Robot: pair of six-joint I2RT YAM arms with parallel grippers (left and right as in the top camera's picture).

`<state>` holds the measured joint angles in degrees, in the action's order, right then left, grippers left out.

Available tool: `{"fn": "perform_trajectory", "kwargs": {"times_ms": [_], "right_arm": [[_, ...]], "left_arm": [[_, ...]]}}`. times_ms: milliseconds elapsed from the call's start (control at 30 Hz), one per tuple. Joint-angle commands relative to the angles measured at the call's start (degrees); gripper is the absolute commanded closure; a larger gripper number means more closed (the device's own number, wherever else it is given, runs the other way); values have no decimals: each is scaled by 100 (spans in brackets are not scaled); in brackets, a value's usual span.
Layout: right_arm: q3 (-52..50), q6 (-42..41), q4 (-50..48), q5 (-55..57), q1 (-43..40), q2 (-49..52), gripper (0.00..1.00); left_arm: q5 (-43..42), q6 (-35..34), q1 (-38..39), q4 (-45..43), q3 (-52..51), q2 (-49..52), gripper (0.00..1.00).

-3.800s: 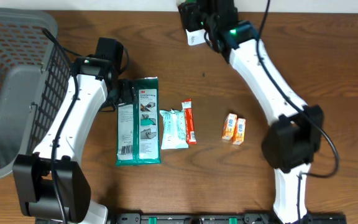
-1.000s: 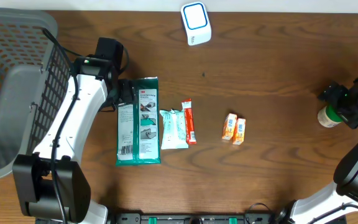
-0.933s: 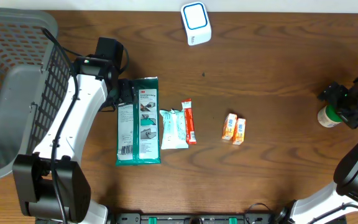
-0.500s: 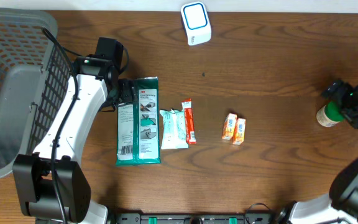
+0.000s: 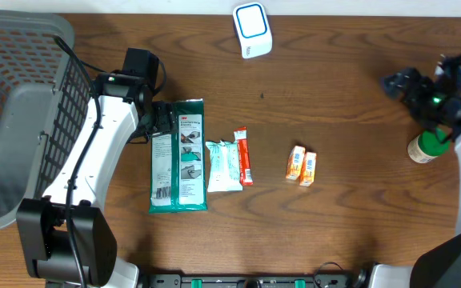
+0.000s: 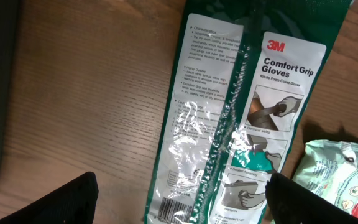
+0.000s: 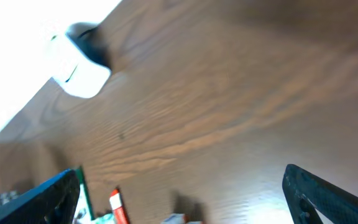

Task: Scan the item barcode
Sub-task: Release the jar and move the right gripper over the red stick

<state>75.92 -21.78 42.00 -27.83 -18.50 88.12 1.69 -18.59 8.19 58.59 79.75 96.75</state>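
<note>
The 3M Comfort Grip Gloves pack (image 5: 178,156) lies flat on the counter (image 5: 350,232), long axis 12 to 6, barcode (image 6: 171,209) at the 6 o'clock end. The left hand (image 5: 157,122) hangs spread wide and empty right at the pack's 9 o'clock edge near its top. So it's way closer than the right hand (image 5: 397,82), also spread and empty, far out at 3 o'clock.

White arm shells (image 5: 86,160), black joints (image 5: 138,64), black cables (image 5: 72,54); a green light (image 5: 434,100) glows just behind the right claw (image 5: 392,82).
</note>
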Motion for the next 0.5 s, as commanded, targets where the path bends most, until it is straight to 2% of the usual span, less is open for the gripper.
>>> {"fn": "perform_trajectory", "kwargs": {"times_ms": [0,300,467], "right_arm": [[63,-42,-116,-199,323,-2,1],[63,-44,-367,557,1154,-2,1],[63,-44,-411,573,1436,-2,1]], "left_arm": [[50,11,-13,28,81,-20,13],[50,11,-13,31,81,-20,13],[50,11,-13,28,81,-20,13]]}}
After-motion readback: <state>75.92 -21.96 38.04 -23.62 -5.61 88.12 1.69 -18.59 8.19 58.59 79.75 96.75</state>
